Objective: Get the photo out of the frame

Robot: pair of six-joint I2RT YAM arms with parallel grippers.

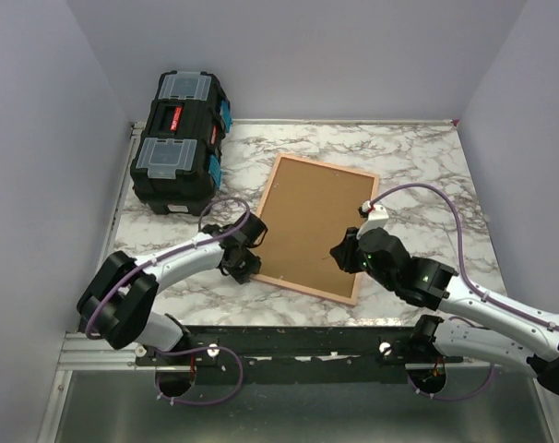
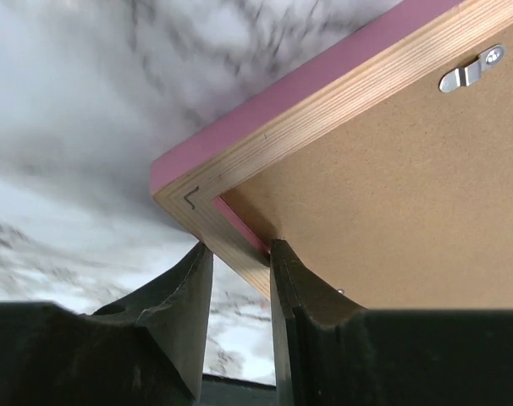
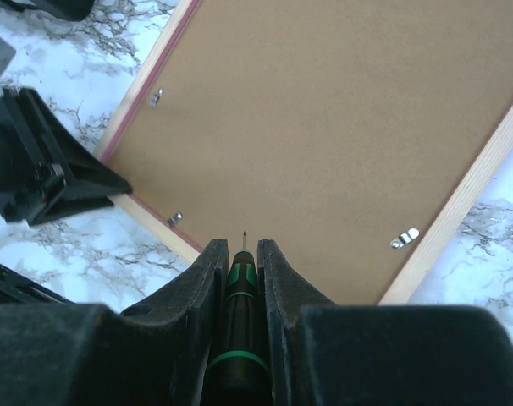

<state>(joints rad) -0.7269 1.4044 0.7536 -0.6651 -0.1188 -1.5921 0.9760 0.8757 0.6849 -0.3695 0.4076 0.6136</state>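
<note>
The left arm (image 1: 169, 263) is stretched low from its base, and its wrist is turned in to the right. The left gripper (image 1: 245, 268) is held down low, and its two fingers (image 2: 193, 279) are pressed on either side of the edge of the frame (image 2: 324, 101), near a corner. The right arm (image 1: 473, 300) is bent in from the right. The right gripper (image 1: 338, 253) is pointed left, and a small screwdriver (image 3: 242, 271) is squeezed between its fingers, tip forward.

The top external view looks steeply down from high beyond the near edge of the pink-edged rectangular wooden frame (image 1: 314, 228), taking in its whole brown back. The left wrist view sits very close at the frame's near left corner. The right wrist view hangs low over its near right part, faces across the back, and shares that left side with both others.
</note>
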